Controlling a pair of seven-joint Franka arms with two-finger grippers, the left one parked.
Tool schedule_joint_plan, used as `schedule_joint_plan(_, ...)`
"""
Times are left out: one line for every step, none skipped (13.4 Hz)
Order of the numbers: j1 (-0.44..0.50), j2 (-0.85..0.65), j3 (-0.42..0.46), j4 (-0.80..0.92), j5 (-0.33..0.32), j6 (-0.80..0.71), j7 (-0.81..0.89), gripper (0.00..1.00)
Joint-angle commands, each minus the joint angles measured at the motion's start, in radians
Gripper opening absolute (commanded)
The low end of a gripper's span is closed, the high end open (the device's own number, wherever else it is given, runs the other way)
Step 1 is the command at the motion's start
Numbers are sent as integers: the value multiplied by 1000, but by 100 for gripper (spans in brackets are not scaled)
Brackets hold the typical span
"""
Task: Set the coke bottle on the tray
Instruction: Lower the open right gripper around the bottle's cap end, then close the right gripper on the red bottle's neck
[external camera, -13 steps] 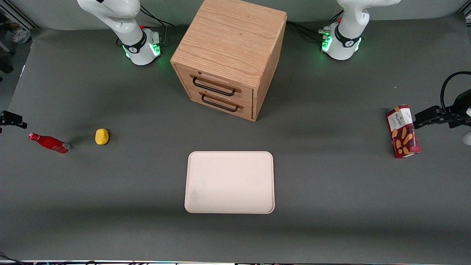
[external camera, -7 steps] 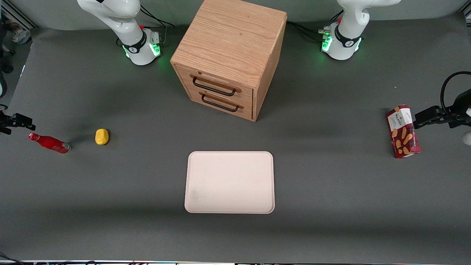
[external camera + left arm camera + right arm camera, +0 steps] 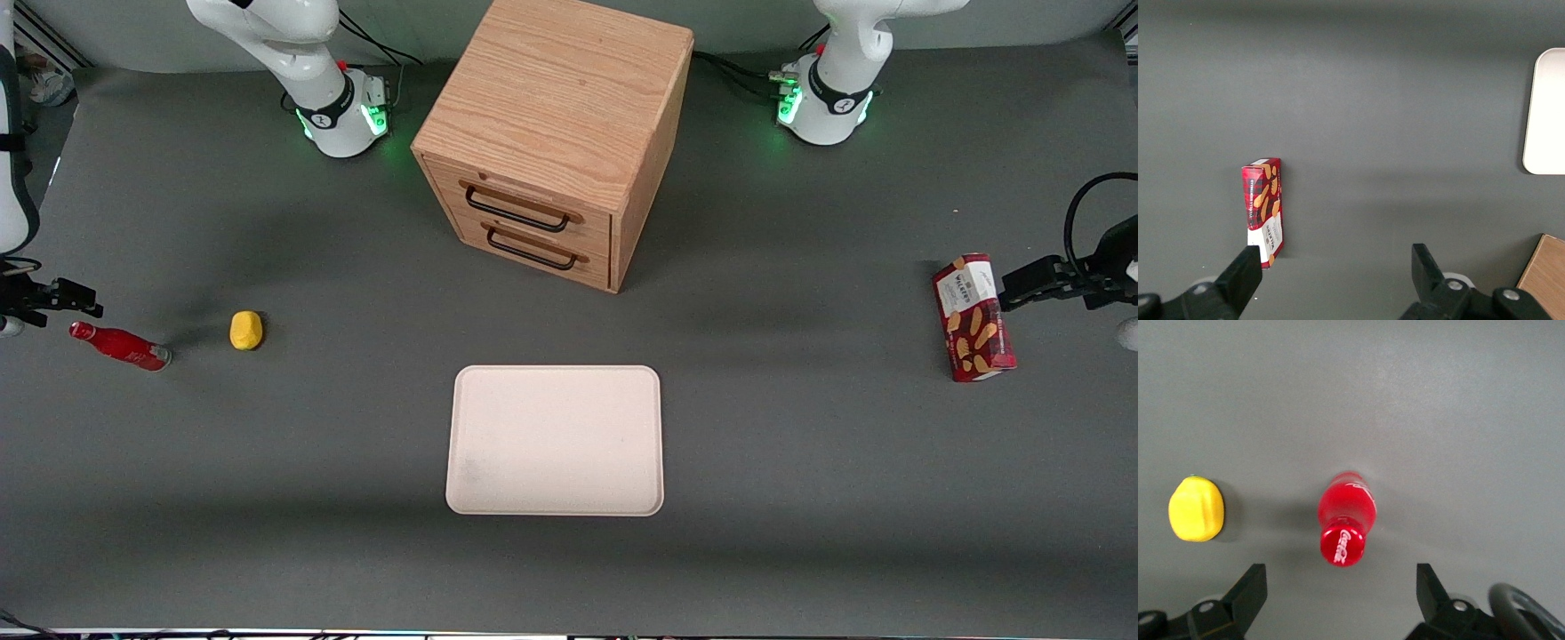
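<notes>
The coke bottle [image 3: 120,345], small, glossy and red, stands upright on the grey mat at the working arm's end of the table. In the right wrist view I look down on it [image 3: 1346,510] and see white lettering on its red cap. My right gripper [image 3: 49,300] hangs just above and beside the bottle's cap, apart from it. The gripper [image 3: 1340,590] is open wide, with only mat between its fingers. The pale cream-pink tray [image 3: 556,440] lies flat in front of the cabinet, nearer the front camera, and holds nothing.
A small yellow lump [image 3: 246,330] sits close beside the bottle, toward the tray [image 3: 1196,508]. The wooden two-drawer cabinet [image 3: 556,133] stands mid-table. A red snack box [image 3: 973,317] lies toward the parked arm's end.
My gripper has come in from the table's edge toward the coke bottle, and more of the white arm shows. The bottle, the yellow lump and the tray have not moved.
</notes>
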Motion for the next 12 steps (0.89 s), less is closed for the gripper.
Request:
schedule_joint_plan(13,24,-15,5,55,27,-52,99)
schedule_joint_plan(14,36,-15,5,83,28,-79,99)
schedule_joint_plan(14,45,-15,6,112,37,-101,99)
schedule_joint_plan(14,56,-16,6,121,45,-112,99)
schedule_joint_plan(14,57,-16,6,121,47,-113,99)
schedule_joint_plan(14,57,-15,6,121,47,-113,99)
schedule_joint_plan(14,60,-15,13,121,48,-112,99)
schedule_joint_plan(16,68,-13,22,121,48,-112,99)
schedule_joint_plan(16,70,-13,23,121,48,-113,99)
schedule_joint_plan(16,68,-13,25,121,48,-113,99)
schedule_joint_plan(19,68,-13,25,121,47,-112,99)
schedule_joint_plan(19,68,-13,25,121,47,-112,99)
